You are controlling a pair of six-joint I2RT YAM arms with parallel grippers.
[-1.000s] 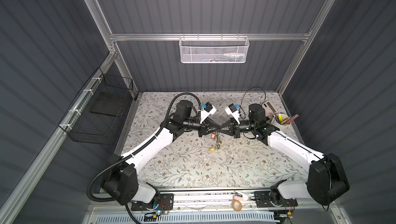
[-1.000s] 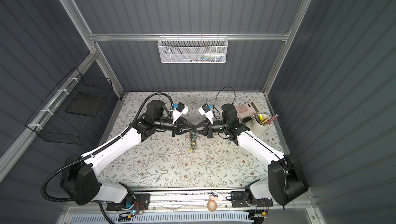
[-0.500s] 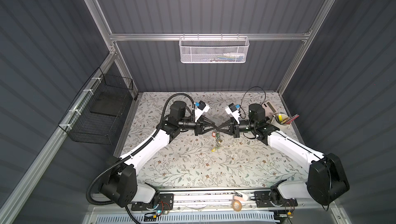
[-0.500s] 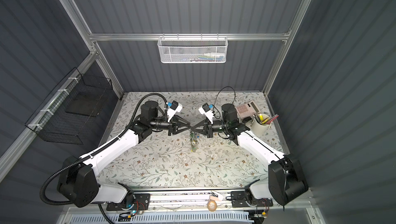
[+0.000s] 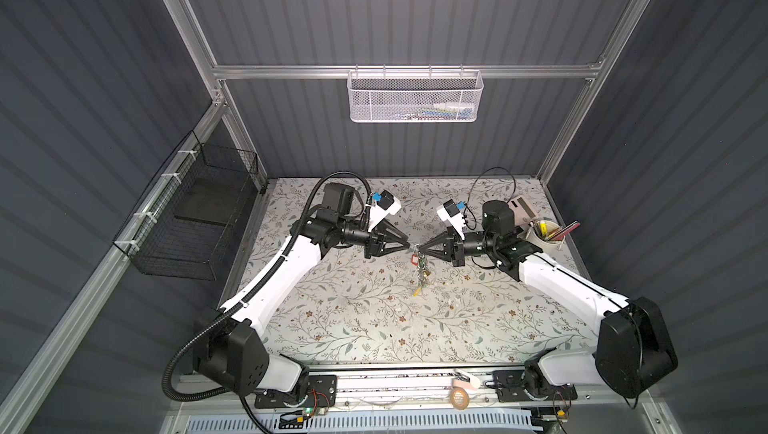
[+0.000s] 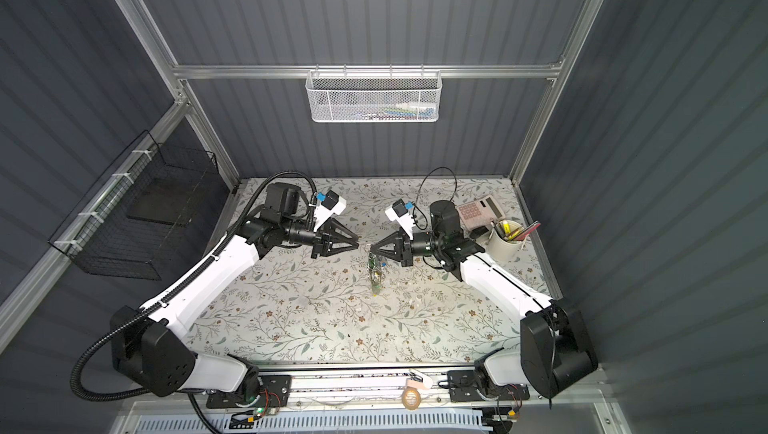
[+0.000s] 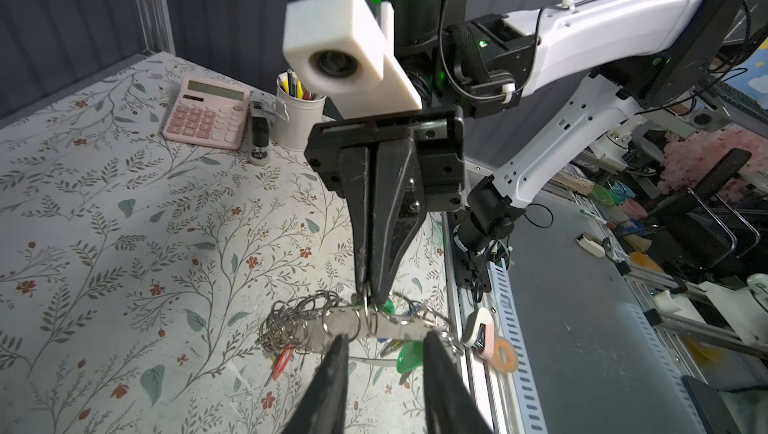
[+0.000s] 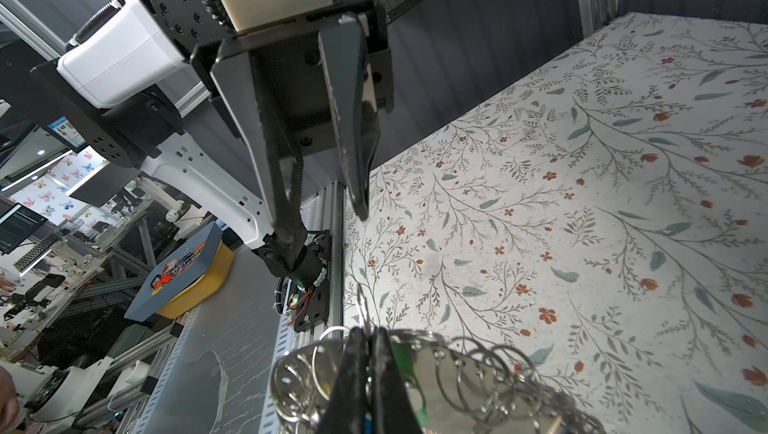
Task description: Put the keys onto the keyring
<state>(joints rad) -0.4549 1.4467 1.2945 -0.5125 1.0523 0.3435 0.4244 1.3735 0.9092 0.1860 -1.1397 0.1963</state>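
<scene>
The table (image 5: 353, 328) lies under both grippers. The left arm (image 5: 291, 270) and right arm (image 5: 561, 282) reach in from opposite sides, so the grippers point at each other tip to tip above the middle of it. A black basket (image 5: 195, 220) hangs on the side wall well to the left of the left gripper (image 7: 386, 334). A white basket (image 5: 413, 99) hangs on the back wall, high above both grippers.

A calculator (image 7: 205, 114), a cup (image 7: 297, 120) of pens and a stapler (image 7: 259, 129) stand close together behind the right gripper (image 8: 368, 330), near its wrist.

The right gripper is clenched on a thin silver ring of the keyring (image 7: 286, 324), and the bunch of rings, keys and tags hangs straight down from its tips, clear of the table. The left gripper is released, its fingers (image 8: 357, 170) parted with nothing between them. Its tips are just beside the right gripper's tips and not touching the bunch.

The keys (image 7: 409, 359), marked by their green tag, sit within the hanging bunch just below the right gripper's tips. Whether their small ring is threaded on the big loop cannot be told
</scene>
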